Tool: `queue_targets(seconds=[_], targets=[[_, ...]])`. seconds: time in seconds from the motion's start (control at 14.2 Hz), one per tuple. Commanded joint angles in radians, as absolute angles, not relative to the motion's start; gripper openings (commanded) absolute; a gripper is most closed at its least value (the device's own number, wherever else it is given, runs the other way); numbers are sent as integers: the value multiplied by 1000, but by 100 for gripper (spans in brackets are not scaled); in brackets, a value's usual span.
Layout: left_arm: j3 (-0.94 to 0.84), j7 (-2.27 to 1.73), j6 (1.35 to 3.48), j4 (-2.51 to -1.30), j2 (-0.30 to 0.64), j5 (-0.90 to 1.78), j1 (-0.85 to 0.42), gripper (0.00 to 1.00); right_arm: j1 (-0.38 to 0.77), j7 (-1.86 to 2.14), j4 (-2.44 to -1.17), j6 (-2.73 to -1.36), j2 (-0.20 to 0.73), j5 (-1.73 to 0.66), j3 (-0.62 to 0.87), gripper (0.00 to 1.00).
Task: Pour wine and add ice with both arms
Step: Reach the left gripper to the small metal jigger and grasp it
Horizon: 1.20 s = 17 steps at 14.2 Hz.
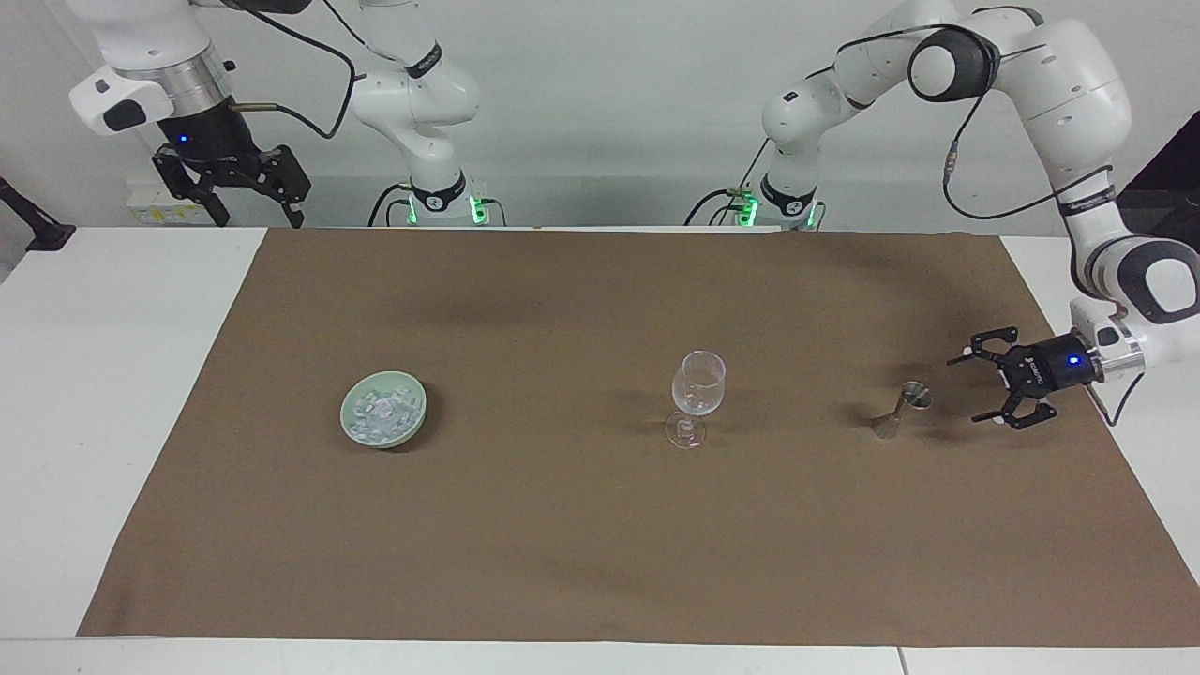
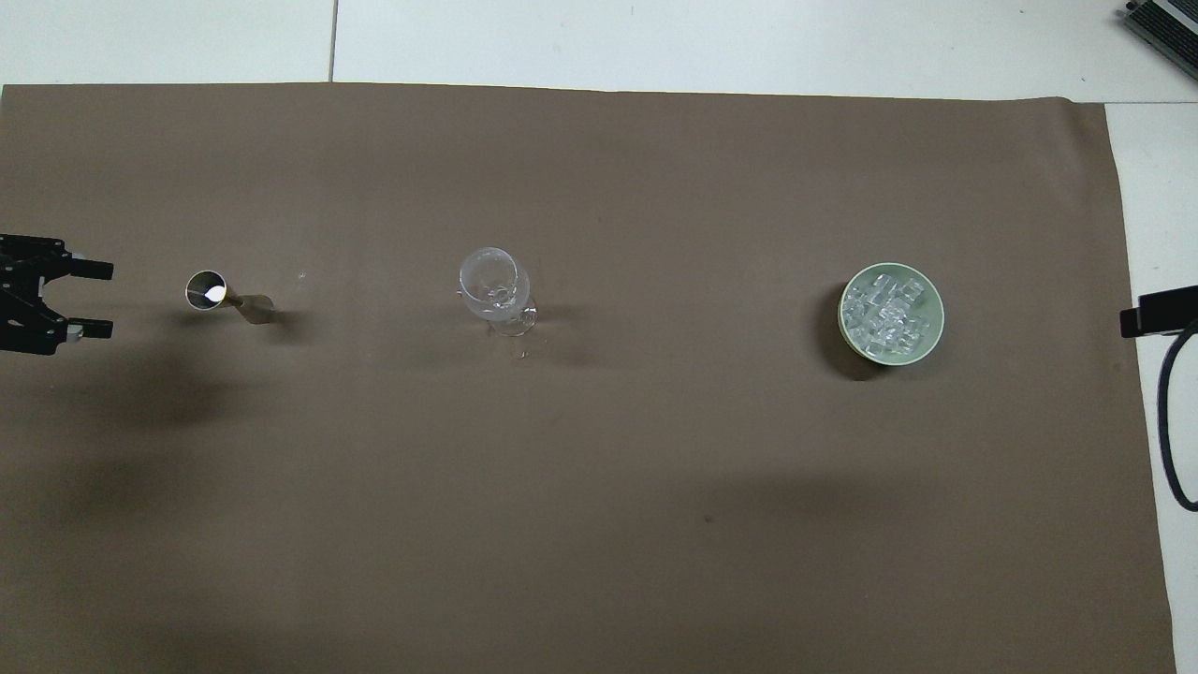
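I have the left pincer (image 1: 984,389) low over the brown cloth (image 1: 600,525) near the table's edge at the left arm's end, its fingers spread apart and empty, pointing at the metal jigger (image 1: 902,410) just beside it without touching. The jigger stands upright on the cloth. The wine glass (image 1: 696,398) stands upright around the middle of the cloth, well apart from the jigger. The ice (image 1: 382,412) lies heaped in a pale green bowl (image 1: 352,424) toward the right arm's end, roughly in line with the glass and jigger. My right arm waits: the right pincer (image 1: 251,208) hangs high near the middle of the table's edge at the right arm's end, fingers apart, holding nothing.
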<state>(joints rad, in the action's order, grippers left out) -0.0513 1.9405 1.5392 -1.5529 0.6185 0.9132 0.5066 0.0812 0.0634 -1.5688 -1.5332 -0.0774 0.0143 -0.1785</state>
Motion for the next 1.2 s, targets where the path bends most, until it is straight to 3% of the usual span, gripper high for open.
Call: queue_targets(seconds=[0.0,1.13], targets=[[-66,2054,1502,-1542,673,1000,531,100,75,44,-1575,-1528,-91,-5,-173,100],[-129,2347,1364,-1569,833,1180,589,100,75,44,-1577,-1528,-91,-5,-173,100]])
